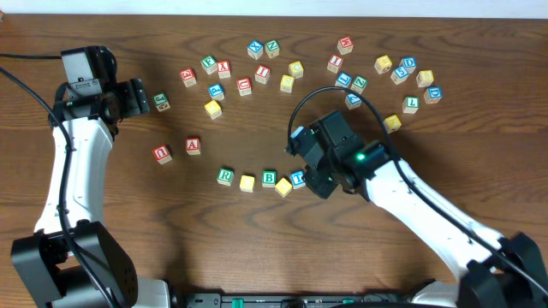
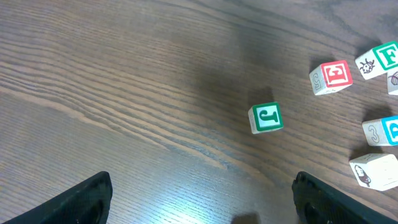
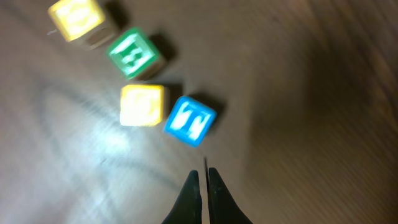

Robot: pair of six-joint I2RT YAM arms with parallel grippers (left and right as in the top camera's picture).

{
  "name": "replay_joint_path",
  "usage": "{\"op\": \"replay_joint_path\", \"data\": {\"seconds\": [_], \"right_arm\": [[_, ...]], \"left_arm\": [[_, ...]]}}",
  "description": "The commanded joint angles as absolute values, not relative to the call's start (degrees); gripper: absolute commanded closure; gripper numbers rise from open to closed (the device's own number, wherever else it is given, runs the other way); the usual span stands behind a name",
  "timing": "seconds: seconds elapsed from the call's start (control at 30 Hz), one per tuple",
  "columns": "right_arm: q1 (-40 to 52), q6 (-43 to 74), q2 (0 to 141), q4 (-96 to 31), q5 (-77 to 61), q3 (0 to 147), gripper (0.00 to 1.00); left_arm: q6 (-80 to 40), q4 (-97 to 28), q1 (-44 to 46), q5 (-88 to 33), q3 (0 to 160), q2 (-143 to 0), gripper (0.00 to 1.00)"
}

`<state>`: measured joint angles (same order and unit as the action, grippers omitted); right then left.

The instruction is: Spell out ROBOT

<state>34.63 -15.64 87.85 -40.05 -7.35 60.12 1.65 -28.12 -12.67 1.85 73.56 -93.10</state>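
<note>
from overhead, the small wooden alphabet cubes, green-framed r cube (image 1: 225, 176), plain yellow-faced cube (image 1: 247, 182), green-framed b cube (image 1: 269, 178), second yellow-faced cube (image 1: 283, 186) and blue-framed t cube (image 1: 297, 179), stretch away in a row from the tips of the right gripper (image 1: 308, 174), so the word looks laid out, its last two cubes crooked. in the left wrist view the left gripper (image 2: 202, 193) is spread wide and empty, waiting aside with only a spare green-framed j cube (image 2: 266, 117) ahead of it. in the right wrist view the right gripper is clenched on nothing, just short of the blue-framed t cube, probably pinched to a point to nudge it straight.

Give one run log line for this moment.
row: R cube, first yellow cube, B cube, second yellow cube, T cube | right gripper: shut, empty, near T cube | left gripper: open, empty
</note>
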Motion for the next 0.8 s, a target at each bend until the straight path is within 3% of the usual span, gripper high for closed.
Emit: {"op": "replay_joint_path", "data": {"seconds": [0.0,0.33,0.77], "right_arm": [[37.52,-20.05,88.58,-41.5,-8.99,58.87,0.99],[44.53,-24.62,94.15,-38.02,-12.64,57.6,0.99],[45.1,-26.87,97.45,-33.78,-17.52,57.6,0.99]], "left_arm": [[1.39,-28.27,-12.8,1.98,73.3,-91.83,0.09],[1.39,-28.27,-12.8,1.96,73.3,-91.83,0.09],[1.39,-28.25,-12.8,1.98,73.3,-91.83,0.09]]}}
